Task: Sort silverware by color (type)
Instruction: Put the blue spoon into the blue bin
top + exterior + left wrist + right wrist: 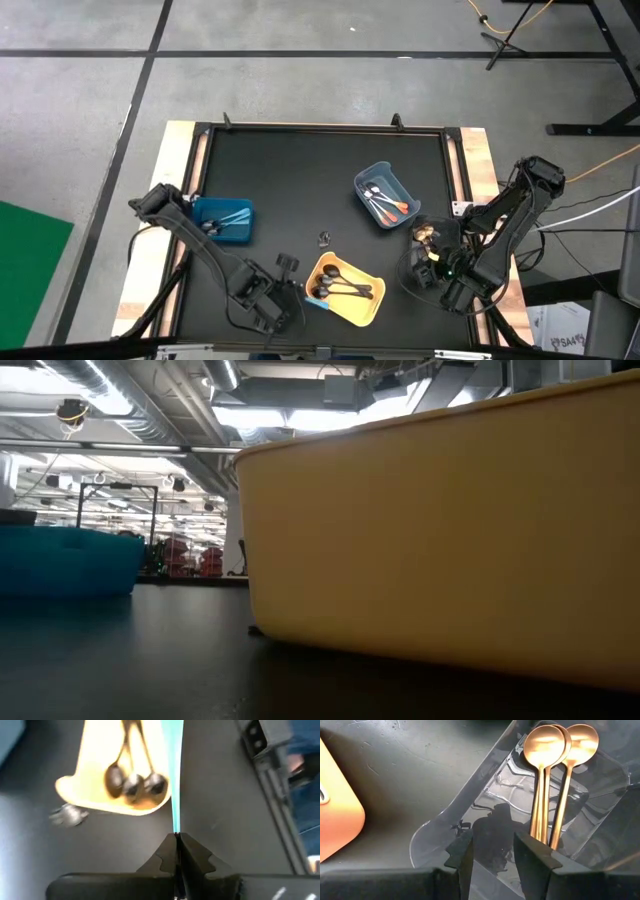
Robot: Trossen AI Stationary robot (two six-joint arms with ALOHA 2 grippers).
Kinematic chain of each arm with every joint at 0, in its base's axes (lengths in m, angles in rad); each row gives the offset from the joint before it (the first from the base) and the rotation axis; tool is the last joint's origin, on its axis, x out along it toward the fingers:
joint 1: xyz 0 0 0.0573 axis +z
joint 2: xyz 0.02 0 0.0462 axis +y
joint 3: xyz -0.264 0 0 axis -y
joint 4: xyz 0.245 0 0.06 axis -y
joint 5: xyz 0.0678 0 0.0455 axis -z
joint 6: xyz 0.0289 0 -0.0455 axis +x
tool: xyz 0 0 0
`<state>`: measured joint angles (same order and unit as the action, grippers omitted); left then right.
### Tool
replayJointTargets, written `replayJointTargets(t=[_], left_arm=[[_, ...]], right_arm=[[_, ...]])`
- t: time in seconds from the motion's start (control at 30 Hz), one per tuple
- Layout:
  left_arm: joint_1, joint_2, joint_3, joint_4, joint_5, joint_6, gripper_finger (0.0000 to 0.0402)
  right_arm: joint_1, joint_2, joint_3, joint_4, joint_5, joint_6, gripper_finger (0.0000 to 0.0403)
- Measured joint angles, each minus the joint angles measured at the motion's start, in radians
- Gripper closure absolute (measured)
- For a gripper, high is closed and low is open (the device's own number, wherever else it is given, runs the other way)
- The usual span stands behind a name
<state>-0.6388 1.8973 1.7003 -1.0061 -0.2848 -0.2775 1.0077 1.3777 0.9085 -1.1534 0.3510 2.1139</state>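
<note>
high view: a black table [300, 190] carries four bins. the blue bin [225, 222] at the left side holds light-blue-handled spoons [232, 218]. a second blue bin [386, 194], right of centre, holds silver spoons with orange handles [388, 204]. the yellow bin [346, 288], near the front edge, holds black spoons [342, 289]. a dark, see-through bin [424, 262] lies at the front right, under the right arm. a small metal object [325, 238] lies on the bare table between the bins; what it is cannot be told.

left gripper [290, 293] sits just beside the yellow bin's left edge, fingers pressed together on a light-blue spoon [317, 303] that lies along the bin's front edge. left wrist view: the closed fingers [165, 857] clamp the light-blue handle [176, 780], which runs beside the yellow bin [95, 780]; three black spoon bowls [134, 782] rest inside the bin, and the metal object [69, 815] lies near it.

right gripper [432, 268] hangs over the dark bin. right wrist view: its fingers [462, 852] stand apart above the bin's clear floor [500, 800], holding nothing; three gold spoons [555, 750] lie together in the bin, handles passing just beside one finger [536, 850]. an orange-tinted corner [337, 815] shows at the edge.

low view: the yellow bin's wall [440, 530] fills most of the frame, with the blue bin [65, 560] farther off.
</note>
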Motion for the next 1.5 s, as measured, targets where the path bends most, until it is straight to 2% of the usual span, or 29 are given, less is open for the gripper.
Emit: replayJointTargets(t=[0.2,0.33,0.53,0.63,0.73,0.93,1.1,1.27,1.5], left_arm=[[0.028,-0.010,0.098,-0.219,-0.074,-0.005,0.0399],[0.044,-0.070,0.101,-0.331,-0.102,-0.044,0.0399],[0.036,-0.219,0.053,-0.538,-0.216,-0.192,0.0399],[0.028,-0.334,-0.061,-0.546,-0.249,-0.276,0.0399],[0.021,-0.464,-0.225,-0.532,-0.262,-0.353,0.0399],[0.021,-0.735,-0.575,-0.459,-0.277,-0.519,0.0399],[0.021,-0.913,-0.804,-0.373,-0.280,-0.590,0.0399],[0.021,-1.016,-0.968,-0.298,-0.256,-0.614,0.0399],[0.021,-1.043,-1.109,-0.162,-0.130,-0.637,0.0399]], right_arm=[[0.000,0.000,0.000,0.000,0.000,-0.001,0.0276],[0.000,0.000,0.000,0.000,0.000,-0.001,0.0276],[0.000,0.000,0.000,0.000,0.000,-0.001,0.0276],[0.000,0.000,0.000,0.000,0.000,-0.001,0.0276],[0.000,0.000,0.000,0.000,0.000,-0.001,0.0276],[0.000,0.000,0.000,0.000,0.000,0.000,0.0276],[0.000,0.000,0.000,0.000,-0.003,0.000,0.0276],[0.000,0.000,0.000,0.000,-0.004,-0.032,0.0276],[0.000,0.000,0.000,0.000,-0.045,-0.077,0.0276]])
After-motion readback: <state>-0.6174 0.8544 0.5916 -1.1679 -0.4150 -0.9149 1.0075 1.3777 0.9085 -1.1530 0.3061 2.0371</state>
